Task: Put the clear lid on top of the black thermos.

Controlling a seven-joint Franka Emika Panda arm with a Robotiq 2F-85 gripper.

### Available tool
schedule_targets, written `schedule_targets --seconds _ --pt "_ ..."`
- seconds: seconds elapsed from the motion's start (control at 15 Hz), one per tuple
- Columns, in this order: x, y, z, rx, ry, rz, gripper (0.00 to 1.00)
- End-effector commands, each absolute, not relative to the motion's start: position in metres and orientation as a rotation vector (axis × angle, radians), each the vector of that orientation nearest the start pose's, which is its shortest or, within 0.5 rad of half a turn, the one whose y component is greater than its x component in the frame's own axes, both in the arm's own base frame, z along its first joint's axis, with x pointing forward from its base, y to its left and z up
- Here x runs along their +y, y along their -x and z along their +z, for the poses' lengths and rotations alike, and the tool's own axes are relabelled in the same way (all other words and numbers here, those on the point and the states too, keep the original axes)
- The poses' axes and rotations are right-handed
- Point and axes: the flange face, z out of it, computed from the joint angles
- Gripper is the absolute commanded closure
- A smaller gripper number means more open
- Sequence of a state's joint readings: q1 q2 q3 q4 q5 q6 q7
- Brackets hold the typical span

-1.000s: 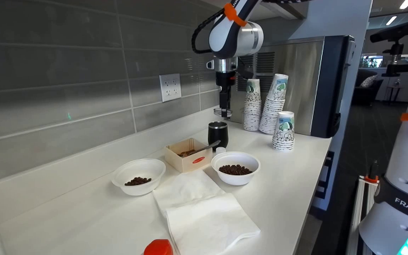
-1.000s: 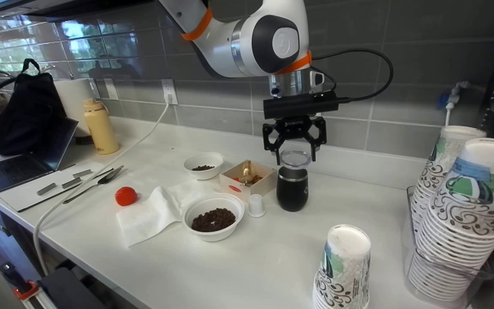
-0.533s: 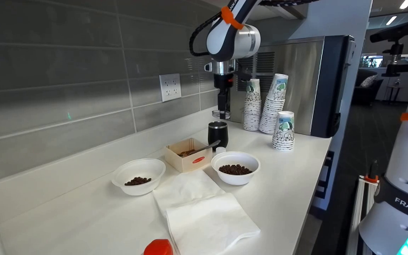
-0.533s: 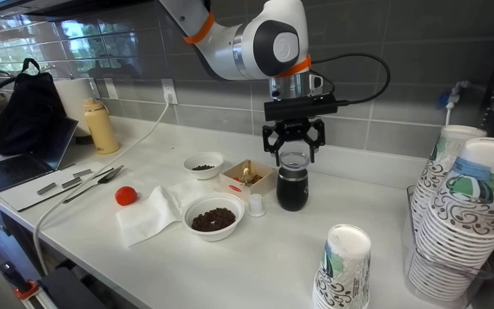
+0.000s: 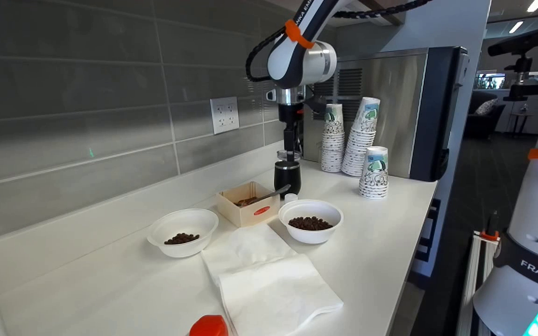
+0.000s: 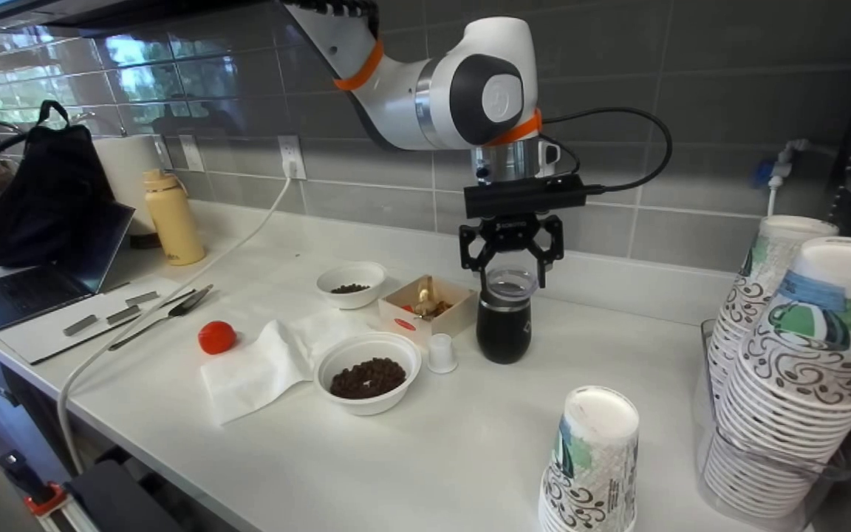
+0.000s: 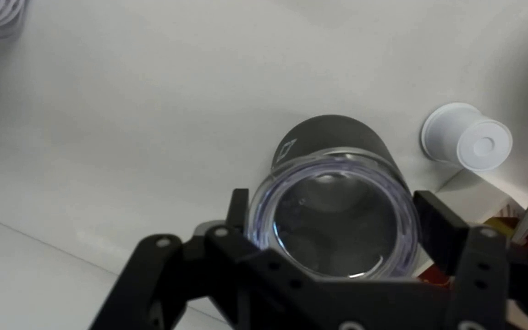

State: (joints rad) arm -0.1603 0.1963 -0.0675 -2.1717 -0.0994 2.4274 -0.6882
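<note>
The black thermos stands upright on the counter in both exterior views. My gripper is shut on the clear lid, with one finger on each side of its rim. The lid is roughly level, right at the thermos's top rim. I cannot tell whether it touches the rim. In the wrist view the lid sits between my fingertips. It covers the thermos mouth, and the thermos's dark side shows above it in the picture.
A small cardboard box with a spoon stands beside the thermos. A small white cup is close to it. A white bowl of dark pieces is near. A patterned cup stack stands forward. The tiled wall is behind.
My gripper has moved down with the clear lid, from clearly above the thermos to its rim. It also shifted slightly sideways. The thermos has not moved.
</note>
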Motion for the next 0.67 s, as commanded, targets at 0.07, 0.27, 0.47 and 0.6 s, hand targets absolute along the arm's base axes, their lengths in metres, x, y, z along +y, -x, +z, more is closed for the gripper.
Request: schedule_targets --seconds 0.07,0.27,0.47,0.6 --pt "-0.1237 -0.5621 0.3040 -0.858 3.105 -0.001 0.37" --pt "-0.1196 -0.5654 0.3029 -0.873 3.105 0.004 0.37" --pt "-0.1181 -0.5657 0.3009 -0.880 3.111 0.023 0.37" --pt "-0.1189 -0.5642 0.2983 -0.881 3.113 0.038 0.37"
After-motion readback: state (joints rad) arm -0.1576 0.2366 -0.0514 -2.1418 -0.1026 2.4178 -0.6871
